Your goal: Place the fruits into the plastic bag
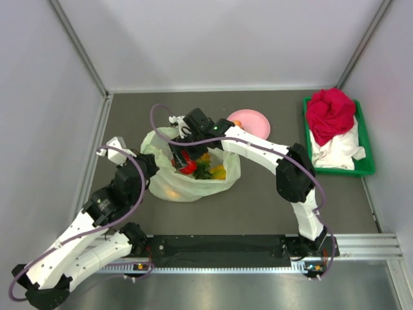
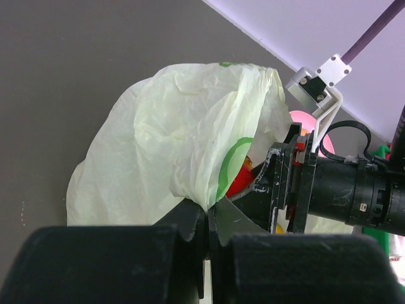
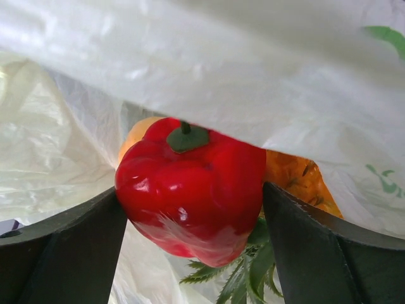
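Note:
The pale-green plastic bag (image 1: 187,186) lies mid-table with its mouth open toward the back. My left gripper (image 1: 150,165) is shut on the bag's rim (image 2: 202,190) and holds it up. My right gripper (image 1: 184,159) reaches into the bag mouth and is open around a glossy red fruit with a green stem (image 3: 190,183); both fingers are at its sides. The red fruit also shows in the left wrist view (image 2: 237,183). Inside the bag lie the orange pineapple (image 3: 294,177) with its green crown (image 3: 253,266) and an orange-yellow fruit (image 3: 136,136). Bag film (image 3: 221,63) drapes over the top.
A round pink plate (image 1: 251,119) sits just behind the bag. A green tray (image 1: 364,165) with a red cloth bundle (image 1: 330,113) and white cloth stands at the right. Grey walls close in the table at the back and the sides.

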You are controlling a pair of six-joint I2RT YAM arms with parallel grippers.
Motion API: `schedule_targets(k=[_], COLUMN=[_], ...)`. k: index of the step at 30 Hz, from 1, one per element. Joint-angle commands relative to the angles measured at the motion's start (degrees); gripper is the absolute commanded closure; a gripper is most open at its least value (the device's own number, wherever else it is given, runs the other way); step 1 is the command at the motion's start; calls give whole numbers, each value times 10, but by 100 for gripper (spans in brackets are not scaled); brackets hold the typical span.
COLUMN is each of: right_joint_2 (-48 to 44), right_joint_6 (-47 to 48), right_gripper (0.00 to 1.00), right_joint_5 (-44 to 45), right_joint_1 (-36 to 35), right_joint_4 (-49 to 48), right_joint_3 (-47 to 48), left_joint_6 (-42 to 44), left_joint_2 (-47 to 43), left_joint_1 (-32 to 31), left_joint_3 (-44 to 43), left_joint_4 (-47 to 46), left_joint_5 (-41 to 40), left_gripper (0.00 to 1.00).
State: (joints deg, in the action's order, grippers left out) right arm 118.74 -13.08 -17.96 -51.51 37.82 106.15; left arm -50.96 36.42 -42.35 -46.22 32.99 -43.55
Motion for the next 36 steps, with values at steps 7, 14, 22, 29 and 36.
schedule_targets(k=[7, 14, 22, 29, 36], right_joint_2=[-34, -54, -93, -134, -158], right_joint_6=[2, -5, -22, -27, -34], right_gripper=[6, 5, 7, 11, 13], right_joint_5=[-14, -16, -20, -17, -7], right_joint_1=[4, 4, 14, 18, 27], right_joint_4=[-8, -7, -24, -28, -27], right_joint_3=[13, 27, 11, -11, -19], left_joint_6=[-4, -7, -10, -11, -10], left_joint_2=[-8, -9, -10, -5, 0], left_joint_1=[2, 2, 2, 2, 2], left_joint_3=[1, 2, 4, 7, 9], left_joint_4=[-12, -9, -8, -11, -13], left_joint_5=[-15, -16, -18, -16, -15], left_gripper=[100, 100, 100, 100, 100])
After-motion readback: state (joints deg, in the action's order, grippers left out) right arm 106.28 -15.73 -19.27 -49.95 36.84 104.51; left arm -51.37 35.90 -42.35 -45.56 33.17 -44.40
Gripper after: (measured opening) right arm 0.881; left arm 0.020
